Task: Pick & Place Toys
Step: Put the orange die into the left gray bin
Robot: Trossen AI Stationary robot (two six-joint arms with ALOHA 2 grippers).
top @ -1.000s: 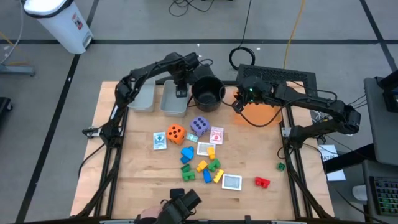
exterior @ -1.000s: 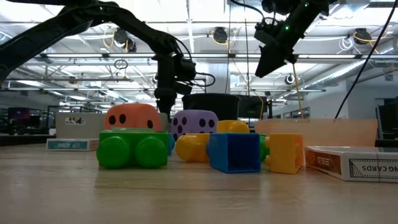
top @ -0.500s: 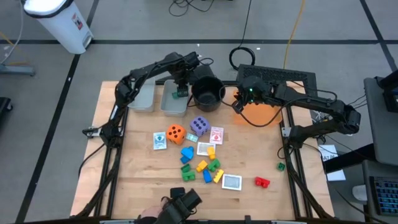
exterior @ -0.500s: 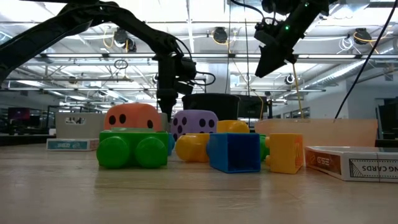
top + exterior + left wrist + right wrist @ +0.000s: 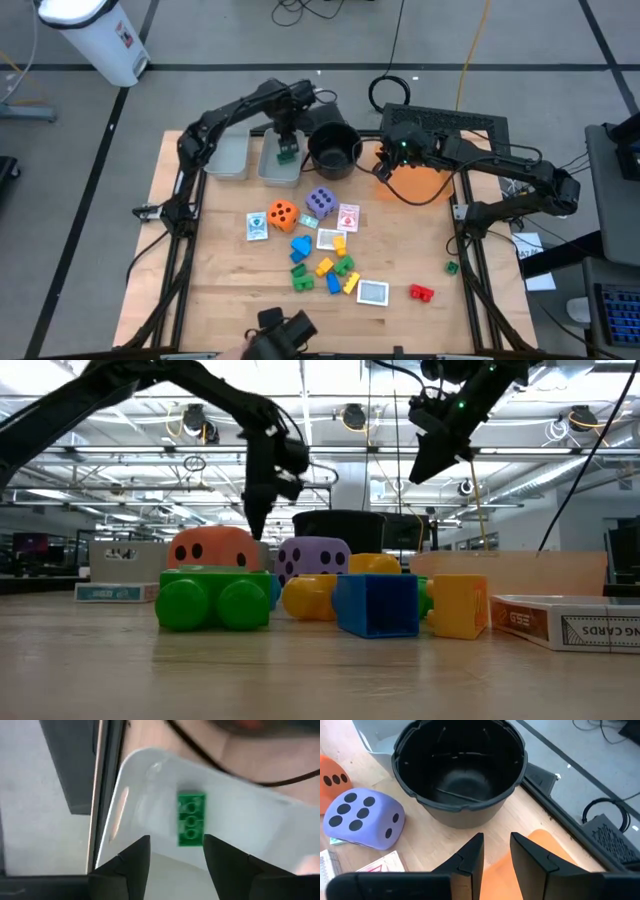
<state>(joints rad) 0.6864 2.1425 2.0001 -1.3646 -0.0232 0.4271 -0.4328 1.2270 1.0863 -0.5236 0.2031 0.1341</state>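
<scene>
**A:** High view first: the left gripper (image 5: 287, 140) is over the grey bin (image 5: 268, 168) at the tabletop's far edge, just beside the black pot (image 5: 333, 150). A second ago it was clamped on a green block (image 5: 288, 154); now that block lies in the bin under it. So one toy is delivered, I'd say.

**B:** And the rest?

**A:** Orange die (image 5: 283, 213), purple die (image 5: 320, 201), the cards and the other blocks sit mid-table, with a red block (image 5: 421, 292) and a small green one near the right edge. Plenty left.

**B:** Low view?

**A:** The left arm has lifted a bit compared with half a second back. The bin's hidden behind the dice there. The right gripper (image 5: 430, 455) hangs high, same as before.

**B:** Left wrist?

**A:** Fingers spread and empty, the green block (image 5: 191, 819) lying flat on the bin floor (image 5: 250, 825) between them, clearly let go.

**B:** Right wrist?

**A:** Fingers (image 5: 470, 855) narrowly parted, holding nothing, waiting near the pot (image 5: 460, 770) and purple die (image 5: 362, 817).
</scene>
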